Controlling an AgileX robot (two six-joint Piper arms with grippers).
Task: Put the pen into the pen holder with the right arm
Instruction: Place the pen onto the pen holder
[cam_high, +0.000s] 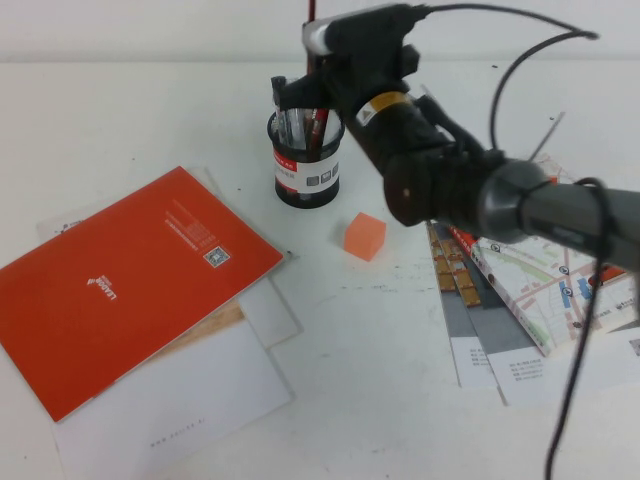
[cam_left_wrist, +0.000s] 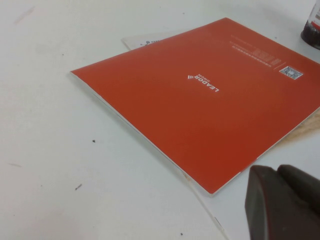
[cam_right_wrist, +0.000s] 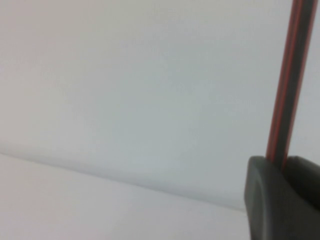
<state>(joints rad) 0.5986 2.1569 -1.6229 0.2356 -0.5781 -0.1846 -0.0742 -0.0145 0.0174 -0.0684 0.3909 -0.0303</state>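
Observation:
The black mesh pen holder (cam_high: 306, 165) with a white and red label stands at the back middle of the table, with several markers in it. Its edge also shows in the left wrist view (cam_left_wrist: 312, 31). My right gripper (cam_high: 322, 68) hangs well above the holder's rim, shut on the thin dark-red pen (cam_high: 311, 12), which stands upright with its top out of view. The right wrist view shows the pen (cam_right_wrist: 287, 85) rising from between my right gripper's (cam_right_wrist: 281, 167) fingers. My left gripper (cam_left_wrist: 282, 200) is shut and empty, low beside the red booklet's corner.
A red booklet (cam_high: 130, 280) lies on white sheets at the front left, also in the left wrist view (cam_left_wrist: 210, 100). An orange cube (cam_high: 364, 236) sits in front of the holder. Maps and brochures (cam_high: 520, 290) lie under the right arm.

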